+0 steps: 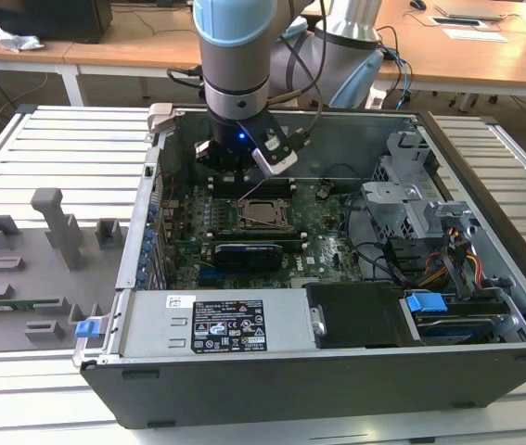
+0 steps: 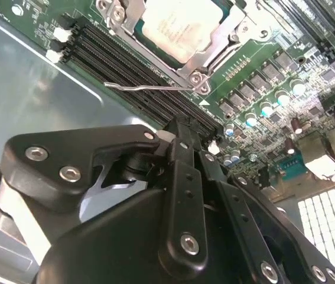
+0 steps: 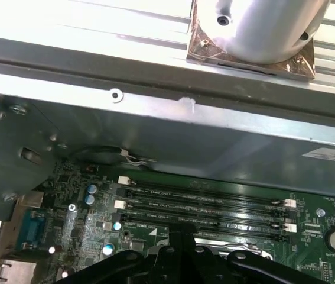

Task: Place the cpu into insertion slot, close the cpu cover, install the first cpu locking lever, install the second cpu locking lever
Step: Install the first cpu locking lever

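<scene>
CPU (image 2: 179, 26) is seated in the socket (image 1: 241, 222), silver top up, about mid-board in the open PC case (image 1: 337, 389). The metal cover (image 2: 152, 50) lies flat around it, chip showing through the square opening.

Exterior view, its left to its right:
- grey holder block (image 1: 21, 269) on the slatted table (image 1: 58, 139), just beside the case, well apart from the gripper
- blue clip (image 1: 87, 326) at the case's near corner
- power supply (image 1: 151, 324) with a label, along the near wall
- green motherboard (image 1: 327, 250) on the case floor, socket in it
- arm (image 1: 235, 46) comes in from the far side and points down into the case
- drive cage (image 1: 411, 204) at the exterior view's right, coloured cables (image 1: 457, 264) bunched just beside it

Gripper (image 2: 179, 125): inside the case, over the black memory slots (image 3: 202, 204), between the socket and the far case wall. Near the socket, not touching the chip or the cover. Fingers (image 2: 186, 177) look pressed together in both wrist views, nothing visible between them, so clenched on nothing.

Lever rod (image 2: 149, 87): thin silver wire in the second wrist view, running from the socket frame's corner out over the memory slots, angled away from the socket edge, free end raised above the slots. It sits between the fingertips and the chip. Can't tell whether the fingertips touch it, but it isn't hooked under its catch.
</scene>
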